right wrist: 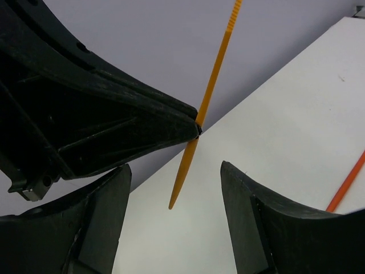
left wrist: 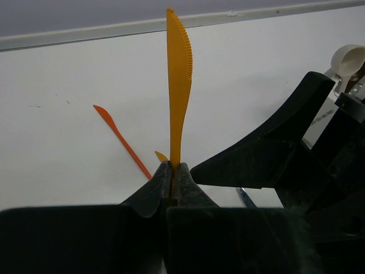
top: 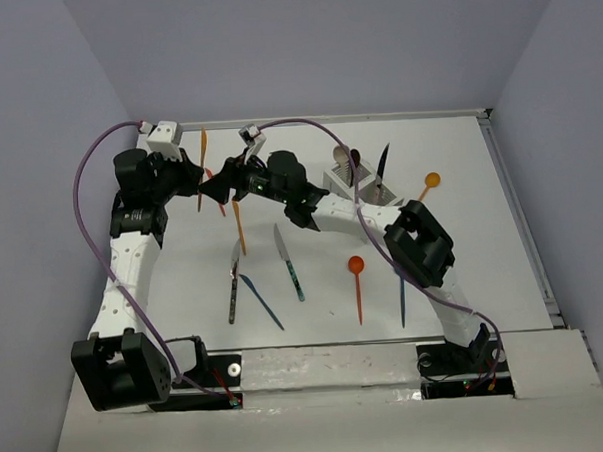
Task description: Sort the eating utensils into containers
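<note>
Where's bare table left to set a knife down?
Bare: the right strip between the far orange spoon and the table rim, and the near-left patch beside the dark-handled knife. Crowded: the middle, from the caddy to the near orange spoon.

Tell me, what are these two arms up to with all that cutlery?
The left gripper is clamped on an orange knife, holding it up off the table. The right gripper is open and close by, with the knife's lower end between its fingers, which looks like a handover. Other utensils, such as an orange spoon, lie loose on the table, and the white caddy holds a couple.
</note>
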